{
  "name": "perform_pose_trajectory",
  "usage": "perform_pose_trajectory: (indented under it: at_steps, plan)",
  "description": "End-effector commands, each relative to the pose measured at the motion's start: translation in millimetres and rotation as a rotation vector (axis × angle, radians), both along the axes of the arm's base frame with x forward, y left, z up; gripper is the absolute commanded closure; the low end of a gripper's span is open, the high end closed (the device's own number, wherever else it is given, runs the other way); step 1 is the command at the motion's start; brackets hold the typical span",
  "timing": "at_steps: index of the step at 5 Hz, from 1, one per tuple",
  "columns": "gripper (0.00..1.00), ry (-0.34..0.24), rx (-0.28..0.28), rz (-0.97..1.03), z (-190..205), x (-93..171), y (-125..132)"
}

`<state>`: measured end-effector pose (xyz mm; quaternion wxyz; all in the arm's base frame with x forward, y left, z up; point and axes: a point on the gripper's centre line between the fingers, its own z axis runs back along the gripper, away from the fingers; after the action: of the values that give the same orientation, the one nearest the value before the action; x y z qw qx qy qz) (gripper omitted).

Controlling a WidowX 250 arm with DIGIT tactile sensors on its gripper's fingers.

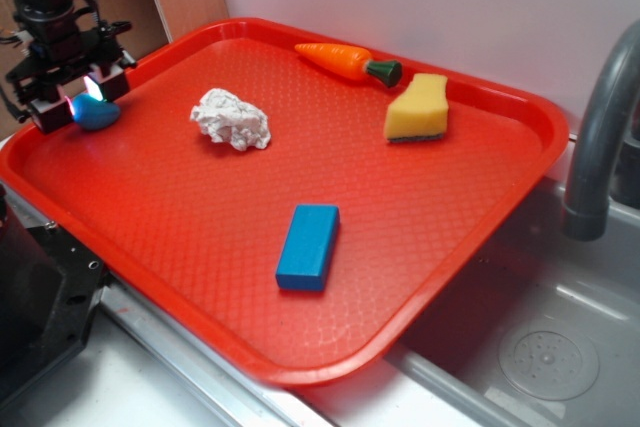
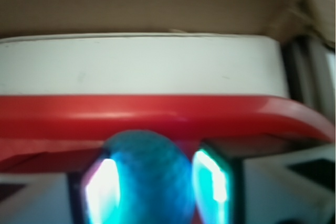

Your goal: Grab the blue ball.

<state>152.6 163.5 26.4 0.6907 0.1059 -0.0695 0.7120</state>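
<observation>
One end effector (image 1: 82,97) is straddling the blue ball (image 1: 97,113) at the red tray's (image 1: 420,277) far-left corner.
Its fingers (image 2: 102,190) are flanking the ball, contact unclear; clamped off-centre, the bumpy ball is likely squirting toward the rim.

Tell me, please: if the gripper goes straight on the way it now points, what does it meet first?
The blue ball, which already sits between the jaws of the gripper. Past it probably comes the red tray; depth is unclear.
</observation>
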Motion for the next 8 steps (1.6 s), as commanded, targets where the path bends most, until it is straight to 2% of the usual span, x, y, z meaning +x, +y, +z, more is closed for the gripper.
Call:
perform_pose_trajectory:
  at_steps: [1,2,3,4,5,6,7,8]
  plan:
    - [1.0,-0.004,0.001,-0.311,64,-20,-52]
    - [1.0,-0.013,-0.048,-0.561,110,10,-83]
    - [1.0,0.071,-0.049,-0.809,105,41,-109]
    - [1.0,0.035,-0.053,-0.737,106,40,-100]
    - [0.0,-0.02,-0.044,-0.512,103,28,-67]
    - [0.0,-0.065,-0.068,-0.263,97,-1,-27]
    - [0.0,-0.098,-0.074,-0.053,88,-22,-16]
    - [0.0,-0.121,-0.092,0.044,77,-35,-8]
